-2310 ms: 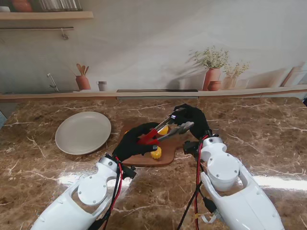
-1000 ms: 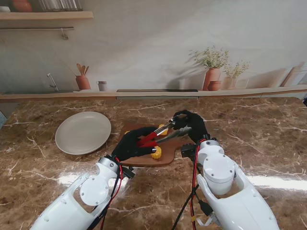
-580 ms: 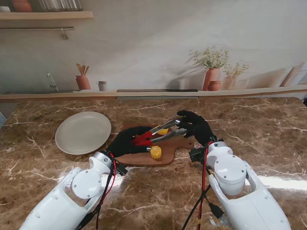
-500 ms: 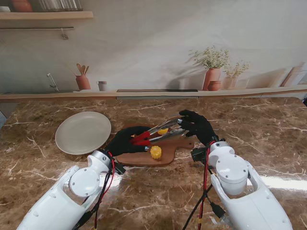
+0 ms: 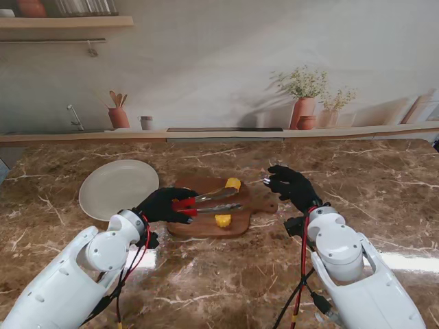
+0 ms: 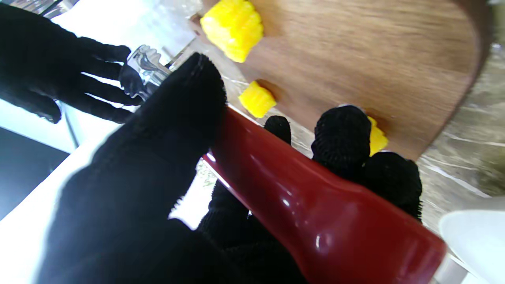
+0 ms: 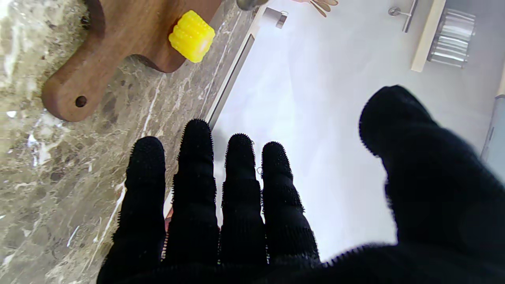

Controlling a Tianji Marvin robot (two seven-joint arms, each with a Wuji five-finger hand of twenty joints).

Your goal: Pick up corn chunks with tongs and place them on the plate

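The left robot hand grasps the red-handled tongs over the wooden cutting board, where corn chunks lie. The right robot hand hangs released, fingers spread, beside the board. The plate sits left on the desk.

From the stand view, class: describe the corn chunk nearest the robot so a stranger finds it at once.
Find the wooden board mid-table, right of the plate. On its near edge sits the corn chunk, just in front of the tongs; the other chunk lies at the far edge.
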